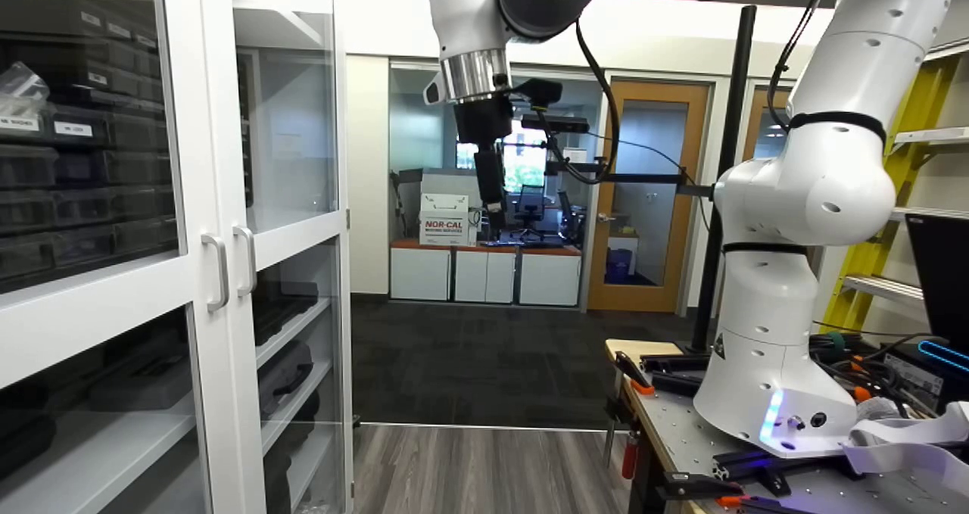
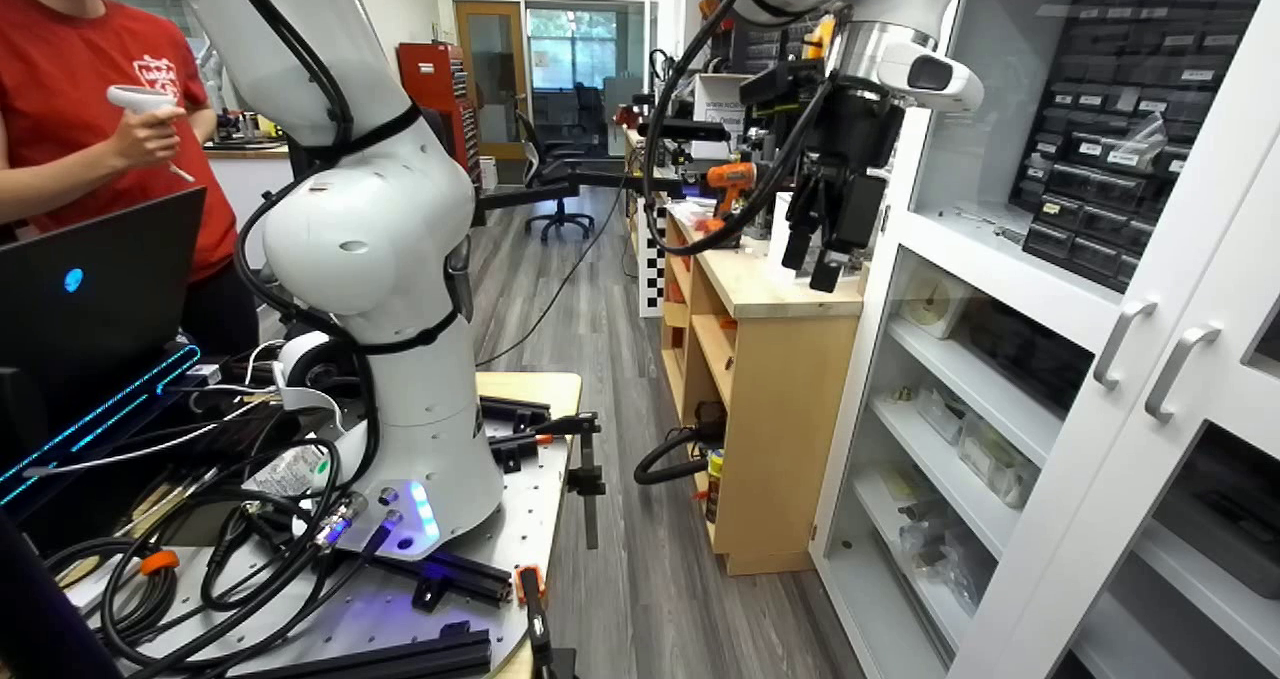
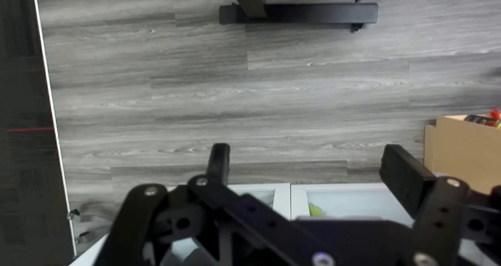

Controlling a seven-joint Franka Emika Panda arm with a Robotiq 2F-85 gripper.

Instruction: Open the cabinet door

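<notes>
With jaws spread wide and nothing between them, a Robotiq gripper [image 3: 307, 156] is being held in free air, its fingertips [image 3: 220, 156] being pointed down toward grey plank flooring [image 3: 274, 101]. The cabinet door [image 1: 299, 238], white-framed and glazed, is being seen closed beside its twin door [image 1: 91, 313], as the farther of the pair in an exterior view; its upright bar handle [image 1: 251, 260] is being left untouched, apart from the gripper. A wrong grab is being risked by the twin's own handle [image 1: 223, 272], set just beside it across the seam. A blow to the cabinet door is being invited by the downward pose: without a turn of the wrist [image 1: 475, 75] toward the bar, contact could be made by the gripper's flank rather than by hooked fingers. Once a hold is being taken, a slip could be caused by a straight pull, since what looks like a hinge [image 1: 348, 219] is being shown at the outer edge and an arc is being called for. A snag is also being threatened by the black cable [image 1: 615, 116] looping beside the wrist. In an exterior view, a white controller [image 2: 143, 99] is being gripped by a person in a red T-shirt [image 2: 60, 79]; should depth at the slim bar be misjudged there, the handle would probably be bumped instead of caught.
</notes>
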